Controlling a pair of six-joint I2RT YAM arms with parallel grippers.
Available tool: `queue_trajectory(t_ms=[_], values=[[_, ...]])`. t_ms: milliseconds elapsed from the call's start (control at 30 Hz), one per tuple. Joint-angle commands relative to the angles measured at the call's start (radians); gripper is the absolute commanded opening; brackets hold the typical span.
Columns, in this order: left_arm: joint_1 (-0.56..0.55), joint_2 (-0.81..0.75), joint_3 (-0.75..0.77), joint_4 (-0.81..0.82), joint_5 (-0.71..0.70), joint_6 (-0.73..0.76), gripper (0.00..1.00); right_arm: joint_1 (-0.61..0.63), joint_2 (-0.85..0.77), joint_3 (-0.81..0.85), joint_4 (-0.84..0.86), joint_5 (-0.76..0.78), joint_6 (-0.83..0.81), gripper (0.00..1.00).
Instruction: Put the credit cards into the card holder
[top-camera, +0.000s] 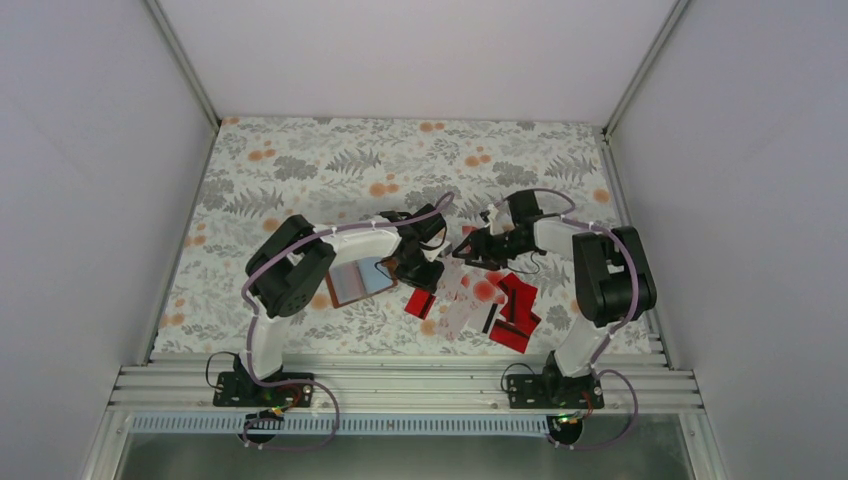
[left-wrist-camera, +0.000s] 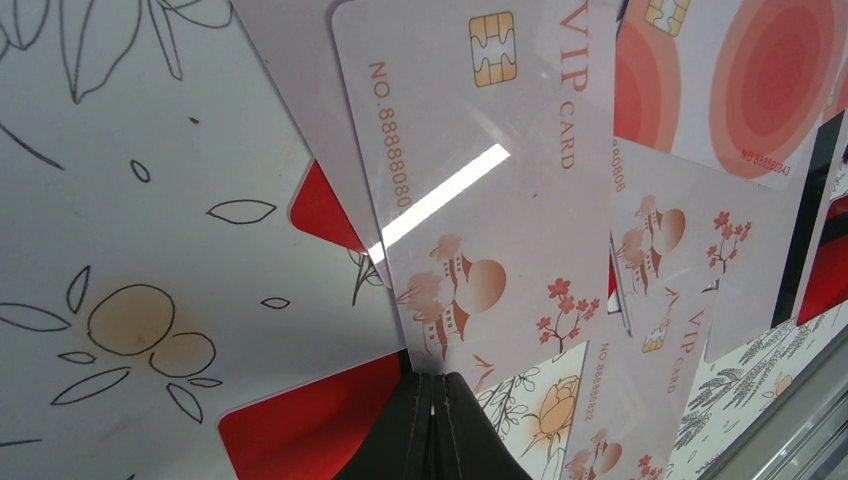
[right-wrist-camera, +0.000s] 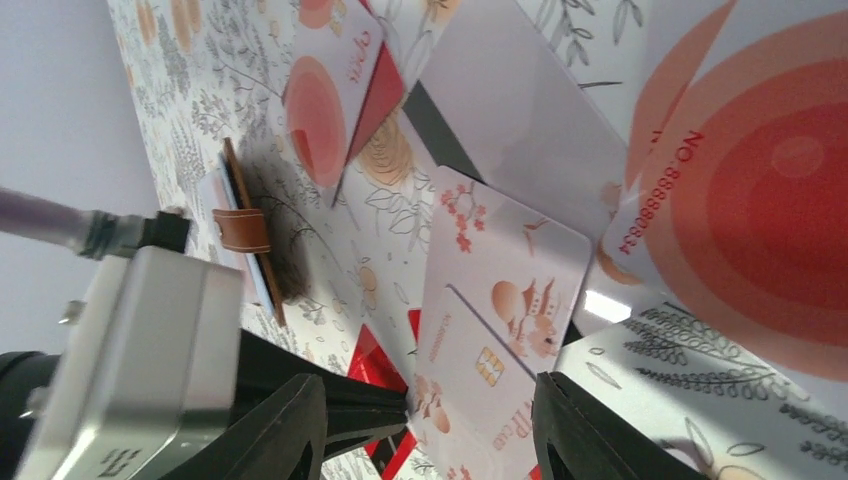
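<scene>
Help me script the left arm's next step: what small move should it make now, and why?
Probably keep the left gripper still and shut. Its fingers look shut on the corner of a white VIP card that overlaps other credit cards, so holding it still lets the right gripper take hold of it.

card holder: on table, left of left claw
credit cards: overlapping heap, before left claw, under right claw
</scene>
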Motion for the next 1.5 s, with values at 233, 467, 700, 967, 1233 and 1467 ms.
queue_trajectory(t_ms=[233, 467, 700, 967, 1233, 1467], values=[[-0.027, 0.064, -0.063, 0.027, -0.043, 0.010, 0.03, 0.021, 0.019, -0.068, 0.015, 0.091, -0.048, 0.53], [-0.027, 0.062, -0.065, 0.036, -0.041, 0.013, 0.02, 0.052, 0.058, -0.059, 0.014, 0.110, -0.056, 0.53], [-0.027, 0.059, -0.075, 0.046, -0.044, 0.016, 0.02, 0.068, 0.046, -0.064, 0.029, 0.038, -0.044, 0.52], [-0.026, 0.058, -0.075, 0.057, -0.039, 0.026, 0.02, 0.069, 0.010, -0.069, 0.066, -0.104, -0.026, 0.49], [-0.028, 0.056, -0.074, 0.059, -0.037, 0.032, 0.02, 0.074, 0.020, -0.092, 0.068, -0.104, -0.020, 0.35], [-0.026, 0.053, -0.069, 0.062, -0.037, 0.030, 0.02, 0.105, 0.051, -0.091, 0.077, -0.113, -0.015, 0.24]])
